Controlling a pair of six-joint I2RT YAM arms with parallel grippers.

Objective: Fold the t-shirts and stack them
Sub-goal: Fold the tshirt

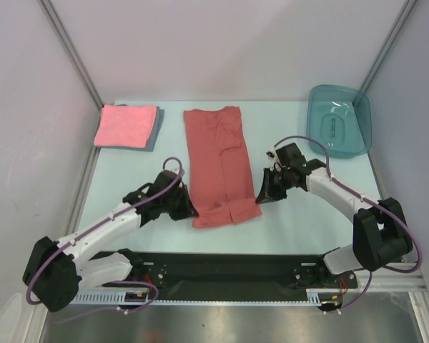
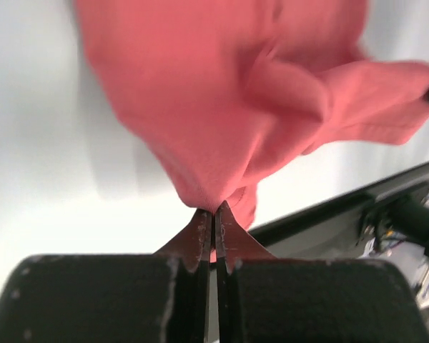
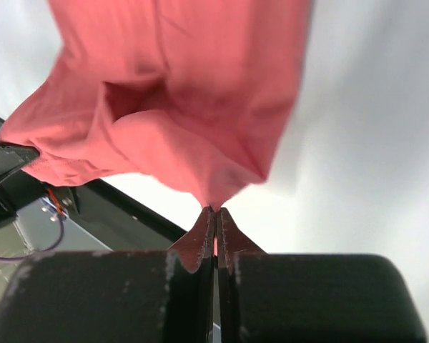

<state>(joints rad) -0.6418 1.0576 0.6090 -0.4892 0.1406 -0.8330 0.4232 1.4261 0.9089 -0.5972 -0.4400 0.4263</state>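
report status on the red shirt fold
Left gripper shut on red shirt, near left edge; right gripper shut on near right edge. Shirt lies as a long strip. Nothing in the way; tub sits far right.

Top view bright, even overhead light, sharp; faint soft shadows under arms (image 1: 107, 225) on table (image 1: 300, 221). Wrist views: brick-red shirt (image 2: 222, 107) blurred, soft-focus; bkgd overexposed white; dim shadow beside cloth.

Grey-blue t-shirt (image 1: 158, 124) mostly hidden under pink t-shirt (image 1: 125, 126) (edges show).
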